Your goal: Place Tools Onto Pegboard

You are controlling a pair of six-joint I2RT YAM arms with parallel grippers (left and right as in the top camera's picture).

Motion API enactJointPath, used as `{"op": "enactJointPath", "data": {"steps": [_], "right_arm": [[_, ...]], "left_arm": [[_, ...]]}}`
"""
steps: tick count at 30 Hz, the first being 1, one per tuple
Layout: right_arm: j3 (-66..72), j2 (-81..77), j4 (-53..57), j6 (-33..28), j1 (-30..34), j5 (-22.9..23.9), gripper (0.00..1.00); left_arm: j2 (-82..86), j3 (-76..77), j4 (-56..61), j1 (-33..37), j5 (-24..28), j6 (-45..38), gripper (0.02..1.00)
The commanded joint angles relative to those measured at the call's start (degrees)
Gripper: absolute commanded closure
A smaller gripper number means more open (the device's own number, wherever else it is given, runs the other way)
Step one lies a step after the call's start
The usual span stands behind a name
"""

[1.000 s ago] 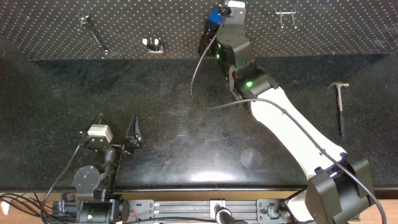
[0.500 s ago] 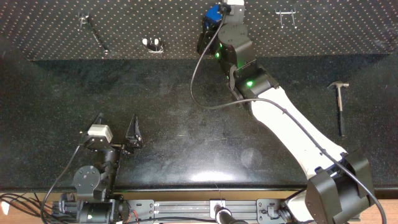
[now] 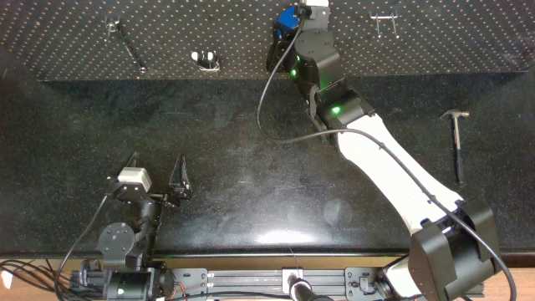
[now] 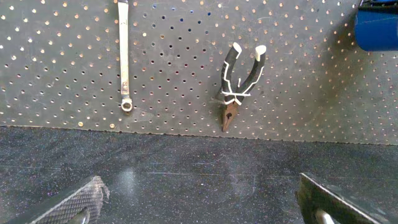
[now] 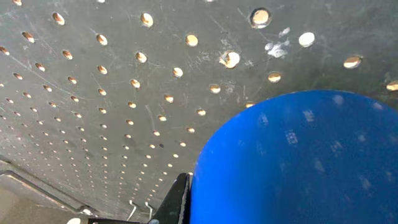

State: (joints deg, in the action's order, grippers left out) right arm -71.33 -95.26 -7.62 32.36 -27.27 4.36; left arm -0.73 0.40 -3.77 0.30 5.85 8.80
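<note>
My right gripper is up against the perforated pegboard, shut on a blue tool. In the right wrist view the blue tool sits close in front of the pegboard holes, with one dark finger beside it. A wrench and black-handled pliers hang on the board; the left wrist view shows the wrench, the pliers and the blue tool. A hammer lies on the table at the right. My left gripper stands open near the front left.
A bare double metal hook sticks out of the pegboard right of the blue tool. The dark tabletop stretches between the two arms. A cable loops off the right arm.
The right gripper with the blue tool has edged slightly farther toward the pegboard. The left arm has not moved.
</note>
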Motion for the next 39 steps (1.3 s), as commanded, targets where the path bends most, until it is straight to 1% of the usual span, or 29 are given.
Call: {"op": "enactJointPath", "data": {"steps": [1, 3, 4, 6, 7, 8, 15, 18, 25, 32, 39], "right_arm": [[-1.8, -0.2, -0.6, 0.6, 0.2, 0.6, 0.888], [-1.8, -0.2, -0.6, 0.6, 0.2, 0.6, 0.858], [-1.8, -0.2, -0.6, 0.6, 0.1, 0.5, 0.77], [-1.8, -0.2, -0.6, 0.7, 0.1, 0.5, 0.72], [-1.8, -0.2, -0.6, 0.7, 0.1, 0.5, 0.658], [-1.8, -0.2, -0.6, 0.7, 0.1, 0.5, 0.652], [-1.8, -0.2, -0.1, 0.6, 0.1, 0.3, 0.654], [-1.8, 0.2, 0.2, 0.7, 0.1, -2.3, 0.656], [-1.8, 3.4, 6.3, 0.7, 0.1, -2.3, 0.658], [-1.8, 5.2, 7.2, 0.7, 0.0, -3.0, 0.66], [-1.8, 5.4, 8.0, 0.7, -0.1, -7.3, 0.667]], "left_arm": [[0.5, -0.1, -0.3, 0.1, 0.9, -0.7, 0.025], [0.5, -0.1, -0.3, 0.1, 0.9, -0.7, 0.023], [0.5, -0.1, -0.3, 0.1, 0.9, -0.7, 0.023], [0.5, -0.1, -0.3, 0.1, 0.9, -0.7, 0.023], [0.5, -0.1, -0.3, 0.1, 0.9, -0.7, 0.023], [0.5, -0.1, -0.3, 0.1, 0.9, -0.7, 0.023], [0.5, -0.1, -0.3, 0.1, 0.9, -0.7, 0.025], [0.5, -0.1, -0.3, 0.1, 0.9, -0.7, 0.023], [0.5, -0.1, -0.3, 0.1, 0.9, -0.7, 0.023], [0.5, -0.1, -0.3, 0.1, 0.9, -0.7, 0.023], [0.5, -0.1, -0.3, 0.1, 0.9, -0.7, 0.025]]}}
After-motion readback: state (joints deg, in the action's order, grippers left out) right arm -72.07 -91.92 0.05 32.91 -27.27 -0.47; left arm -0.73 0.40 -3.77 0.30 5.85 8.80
